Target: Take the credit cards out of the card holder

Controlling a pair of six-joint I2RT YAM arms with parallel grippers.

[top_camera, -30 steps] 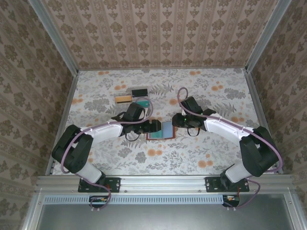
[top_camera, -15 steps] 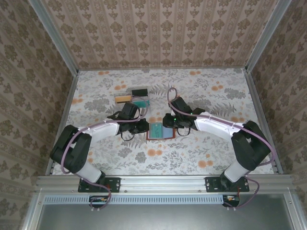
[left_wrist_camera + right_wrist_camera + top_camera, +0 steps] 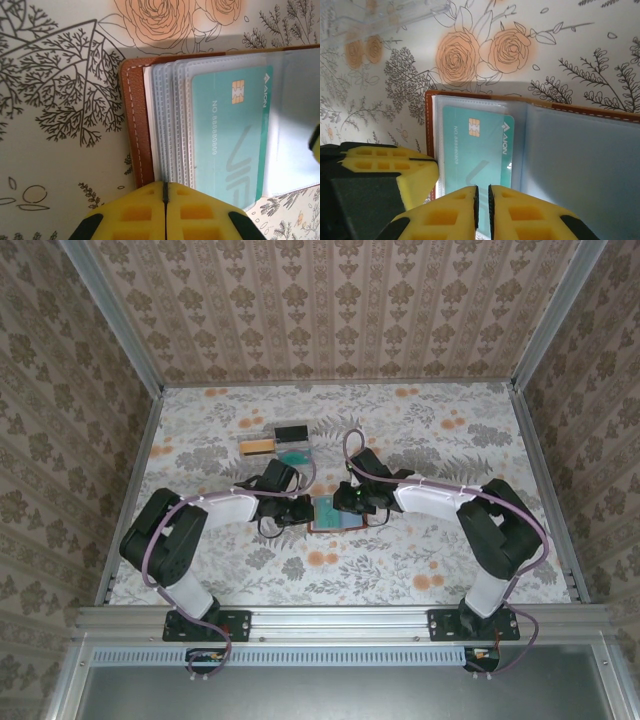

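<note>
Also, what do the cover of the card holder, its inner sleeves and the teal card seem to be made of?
The cover looks like reddish-brown leather or an imitation, matte, with pale stitching along the edge. The sleeves look like clear soft plastic, glossy, with welded seam lines. The teal card looks like stiff, smooth plastic, with a gold metal chip.

The reddish-brown leather card holder (image 3: 134,125) looked smooth and faintly grained, with pale stitching along its edge. Its clear plastic sleeves (image 3: 167,125) were thin and slightly frosted, with ribbed welded seams. The teal plastic credit card (image 3: 225,140) had a satin sheen and a shiny gold metal chip. The yellow pads (image 3: 131,217) of the left gripper (image 3: 165,200) seemed matt and rubbery, with moulded recesses. The floral-printed table cover (image 3: 60,100) was flat and matt.
</note>
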